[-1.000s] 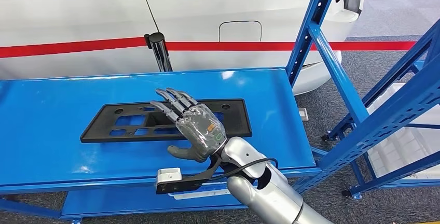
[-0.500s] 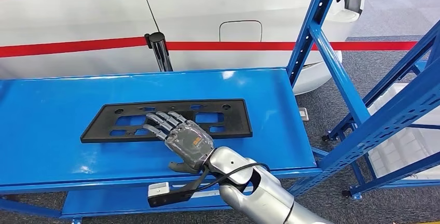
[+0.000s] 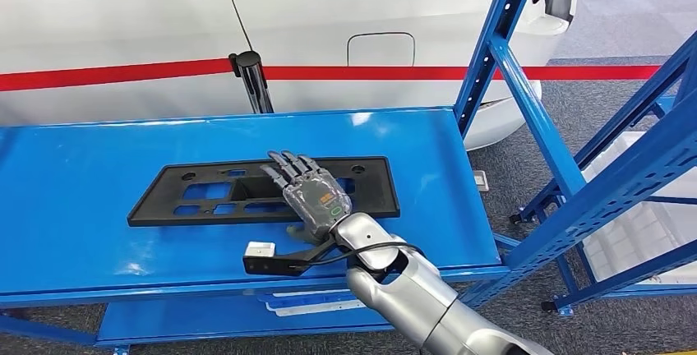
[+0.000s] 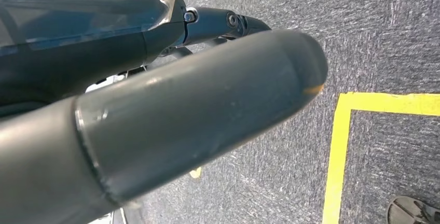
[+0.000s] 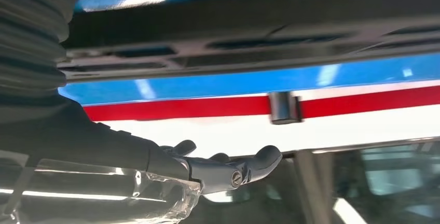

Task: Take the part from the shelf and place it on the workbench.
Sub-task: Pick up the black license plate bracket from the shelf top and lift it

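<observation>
The right robot hand (image 3: 313,195) is hovering with fingers spread and holding nothing, over the near edge of the part (image 3: 197,193), a flat black plastic panel with cutouts lying on the blue shelf (image 3: 74,166). The part is stretching away to the hand's left. It is probably light, stiff and thin, so hooking fingers under its near rim looks best. The left robot hand (image 4: 155,125) is hanging; I cannot tell its state.

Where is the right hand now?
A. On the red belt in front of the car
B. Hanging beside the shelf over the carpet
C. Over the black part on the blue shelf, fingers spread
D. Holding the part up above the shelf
C: in the head view the right hand is over the black part, which lies flat on the blue shelf, with its fingers spread.
</observation>
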Controlling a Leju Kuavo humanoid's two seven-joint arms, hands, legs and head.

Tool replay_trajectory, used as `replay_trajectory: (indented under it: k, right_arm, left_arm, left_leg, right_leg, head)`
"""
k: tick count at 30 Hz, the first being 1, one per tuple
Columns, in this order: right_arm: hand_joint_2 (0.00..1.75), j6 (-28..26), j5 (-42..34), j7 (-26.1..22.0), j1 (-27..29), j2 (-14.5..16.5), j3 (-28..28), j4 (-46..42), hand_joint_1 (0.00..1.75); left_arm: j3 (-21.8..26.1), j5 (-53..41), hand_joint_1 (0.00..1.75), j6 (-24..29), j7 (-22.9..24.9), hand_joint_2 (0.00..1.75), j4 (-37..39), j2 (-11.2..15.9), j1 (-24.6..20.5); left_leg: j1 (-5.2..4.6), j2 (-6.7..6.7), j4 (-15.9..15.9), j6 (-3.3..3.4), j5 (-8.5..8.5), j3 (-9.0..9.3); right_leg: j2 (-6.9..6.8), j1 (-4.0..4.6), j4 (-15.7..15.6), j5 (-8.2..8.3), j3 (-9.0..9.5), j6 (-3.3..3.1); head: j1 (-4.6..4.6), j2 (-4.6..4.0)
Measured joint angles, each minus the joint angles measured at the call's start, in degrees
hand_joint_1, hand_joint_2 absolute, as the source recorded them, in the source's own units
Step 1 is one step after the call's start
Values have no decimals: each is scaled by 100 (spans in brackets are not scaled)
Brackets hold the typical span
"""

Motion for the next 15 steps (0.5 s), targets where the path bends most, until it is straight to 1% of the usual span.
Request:
replay_trajectory:
  k: [1, 2, 5, 6, 12, 15]
  right_arm:
    - [175, -37, 36, 19, -20, 21, -81, 96, 3]
    - [175, -70, 70, 37, -36, 42, -169, 190, 33]
    - [175, -185, 170, 116, -74, 76, -433, 433, 154]
    - [175, -231, 201, 149, -88, 78, -524, 506, 167]
    - [175, -396, 310, 199, -114, 69, -1188, 772, 169]
    - [175, -413, 317, 198, -115, 67, -1379, 824, 169]
  left_arm:
    - [4, -14, 0, 9, -8, 0, 0, 0, 0]
    - [7, -28, 0, 20, -13, 0, 0, 0, 0]
    - [13, -72, 0, 51, -76, 0, 0, 0, 1]
    - [15, -86, 0, 56, -126, 0, 0, 0, 2]
    - [23, -198, 0, 71, -311, 0, 0, 0, 2]
    - [34, -205, 0, 71, -320, 0, 0, 0, 2]
  left_leg:
    - [0, 0, 0, 0, 0, 1]
    - [0, -1, 0, 0, 0, 3]
    - [0, -1, 1, 0, 0, 4]
    - [0, -2, 1, 0, 0, 4]
    - [-1, -3, 1, 0, 0, 0]
    - [-1, -2, 1, 0, 0, 1]
  right_leg:
    - [0, 0, 0, 0, 0, 0]
    - [-1, 0, 0, 0, 0, 0]
    - [-1, 0, 0, 0, -1, 0]
    - [-1, 0, 0, 0, 0, 0]
    - [-2, -1, 0, 0, 0, 0]
    - [-1, -1, 0, 0, 0, 0]
  head:
    - [0, 0]
    - [0, 0]
    - [0, 0]
    - [0, 0]
    - [1, 0]
    - [-1, 0]
